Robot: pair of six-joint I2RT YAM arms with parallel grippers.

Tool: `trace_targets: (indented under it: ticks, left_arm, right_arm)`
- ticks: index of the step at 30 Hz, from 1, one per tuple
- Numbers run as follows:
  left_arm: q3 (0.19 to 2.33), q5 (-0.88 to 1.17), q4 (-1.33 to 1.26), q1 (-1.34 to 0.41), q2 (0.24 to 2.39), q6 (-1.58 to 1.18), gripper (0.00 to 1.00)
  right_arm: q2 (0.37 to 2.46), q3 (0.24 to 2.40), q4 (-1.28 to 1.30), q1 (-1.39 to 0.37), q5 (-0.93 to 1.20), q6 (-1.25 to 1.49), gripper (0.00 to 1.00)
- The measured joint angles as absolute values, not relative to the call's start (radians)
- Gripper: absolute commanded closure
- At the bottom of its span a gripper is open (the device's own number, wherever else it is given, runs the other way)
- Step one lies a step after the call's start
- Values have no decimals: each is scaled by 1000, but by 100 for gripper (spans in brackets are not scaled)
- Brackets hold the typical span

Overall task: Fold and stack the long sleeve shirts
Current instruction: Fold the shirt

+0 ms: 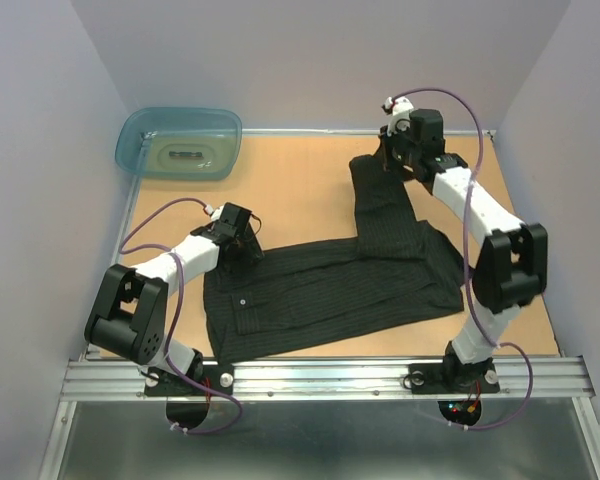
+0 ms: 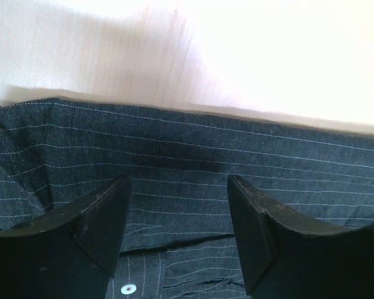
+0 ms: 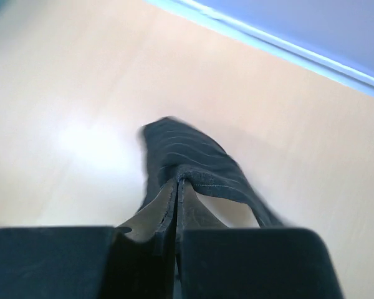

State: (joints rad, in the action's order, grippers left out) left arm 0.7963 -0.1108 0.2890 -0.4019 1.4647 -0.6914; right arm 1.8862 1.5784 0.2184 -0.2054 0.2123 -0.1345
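Tan wooden tabletop (image 1: 310, 190), pale walls all round. The black pinstriped shirt (image 1: 330, 290) lay spread mid-frame, with one sleeve (image 1: 380, 195) running toward the upper right. The right gripper (image 3: 177, 187) was pinched tight on that sleeve's end. The left gripper (image 2: 177, 180) hung over the shirt's left edge, jaws wide apart and holding nothing.

Bare table (image 1: 300, 185) open across far centre, between tub (image 1: 179, 142) in far-left corner and sleeve (image 1: 378, 195) running toward far right. Shirt (image 1: 330, 290) body covers near centre, flat and low; passage above it free. Left arm (image 1: 170, 268) blocks near-left strip; right arm (image 1: 480, 215) spans right side from base to far edge. Walls (image 1: 40, 150) close left, far and right. Narrow bare strip between shirt's near edge and rail (image 1: 320, 375)
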Motion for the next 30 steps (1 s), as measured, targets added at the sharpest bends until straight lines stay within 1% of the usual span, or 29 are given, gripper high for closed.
trace_targets:
  ticks: [1, 4, 6, 8, 9, 12, 13, 15, 16, 20, 23, 24, 26, 28, 30]
  left_arm:
    - [799, -110, 289, -402, 1465, -691, 26]
    - [801, -111, 289, -402, 1465, -692, 26]
    - [801, -110, 290, -402, 1463, -692, 25]
    - [801, -109, 291, -402, 1456, -693, 24]
    - [803, -109, 297, -402, 1448, -696, 23]
    - [816, -109, 310, -402, 1416, -700, 21]
    - [822, -109, 311, -402, 1404, -701, 21]
    - [837, -108, 313, -402, 1377, -704, 19]
    - [844, -106, 313, -402, 1359, -705, 18]
    - [855, -102, 315, -409, 1287, -699, 13]
    - [872, -103, 319, -442, 1245, -679, 12]
    - [881, -109, 320, -461, 1238, -673, 12]
    - [907, -114, 321, -506, 1235, -659, 11]
    - [948, -136, 320, -578, 1249, -640, 8]
    - [994, -163, 321, -645, 1279, -620, 7]
  right_arm:
    - [1797, 1522, 196, -226, 222, -124, 99]
    - [1620, 1394, 178, -305, 255, -87, 99]
    - [1507, 1280, 175, -388, 293, -57, 95]
    - [1440, 1182, 167, -479, 323, -24, 91]
    - [1413, 1114, 171, -526, 347, 2, 84]
    - [1385, 986, 197, -614, 385, 47, 72]
    - [1381, 926, 228, -646, 401, 69, 62]
    - [1374, 860, 278, -665, 414, 97, 52]
    - [1364, 838, 299, -667, 416, 109, 45]
    - [1231, 817, 437, -667, 383, 141, 34]
    - [1131, 849, 496, -667, 268, 171, 33]
    - [1109, 873, 515, -667, 199, 185, 33]
    - [1100, 915, 534, -661, 86, 217, 33]
    - [1113, 936, 542, -623, -6, 262, 33]
    - [1133, 937, 554, -527, -67, 321, 32]
